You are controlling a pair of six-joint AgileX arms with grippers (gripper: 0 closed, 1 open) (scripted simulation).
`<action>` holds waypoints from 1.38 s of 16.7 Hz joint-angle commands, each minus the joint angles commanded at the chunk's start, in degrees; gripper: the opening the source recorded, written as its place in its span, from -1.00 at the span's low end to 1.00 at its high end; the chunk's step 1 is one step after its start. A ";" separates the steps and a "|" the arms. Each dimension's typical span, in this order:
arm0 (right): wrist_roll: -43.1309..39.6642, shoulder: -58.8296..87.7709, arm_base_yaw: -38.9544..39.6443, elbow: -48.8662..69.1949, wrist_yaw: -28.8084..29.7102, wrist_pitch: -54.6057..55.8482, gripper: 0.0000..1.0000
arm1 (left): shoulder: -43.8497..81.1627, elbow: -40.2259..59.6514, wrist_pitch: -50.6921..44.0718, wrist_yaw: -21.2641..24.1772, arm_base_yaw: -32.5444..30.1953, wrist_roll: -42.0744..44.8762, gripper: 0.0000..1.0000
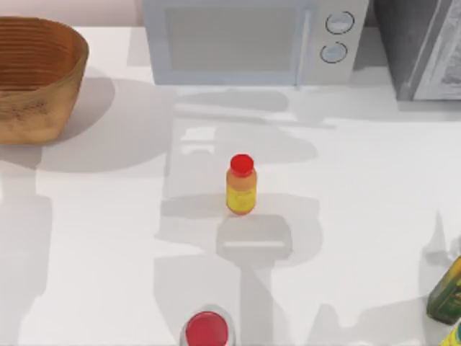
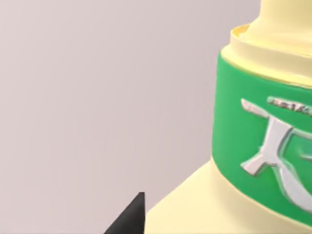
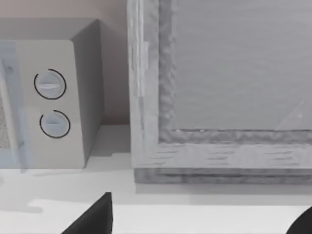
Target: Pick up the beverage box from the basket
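carton point(image 2: 253, 146), cream with a green band, sits tight against the left claw point(image 2: 129, 219), seemingly gripped for lifting clear of the basket point(image 1: 36, 79), though i cannot tell.

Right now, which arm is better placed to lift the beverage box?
Left. Its wrist view has the beverage box right up close, by a dark fingertip. The right wrist view faces the microwave.

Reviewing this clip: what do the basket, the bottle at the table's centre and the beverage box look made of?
Basket: woven wicker by the look, matte brown with ribbed horizontal bands. Bottle: probably plastic, smooth yellow-orange body with a glossy red cap. Beverage box: seemingly coated carton, smooth pale cream with a green band and shiny silver lettering, seen close in the left wrist view.
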 joint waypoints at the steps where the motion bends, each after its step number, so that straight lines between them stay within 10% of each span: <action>1: 0.00 0.00 0.00 0.00 0.00 0.00 1.00 | 0.23 -0.18 0.14 -0.02 0.07 0.10 -1.00; 9: 0.00 0.00 0.00 0.00 0.00 0.00 1.00 | -14.51 -10.63 -5.15 -1.59 -1.09 -0.17 -1.00; 23: 0.00 0.00 0.00 0.00 0.00 0.00 1.00 | -85.45 -56.06 -27.17 -8.24 -6.84 -0.81 -1.00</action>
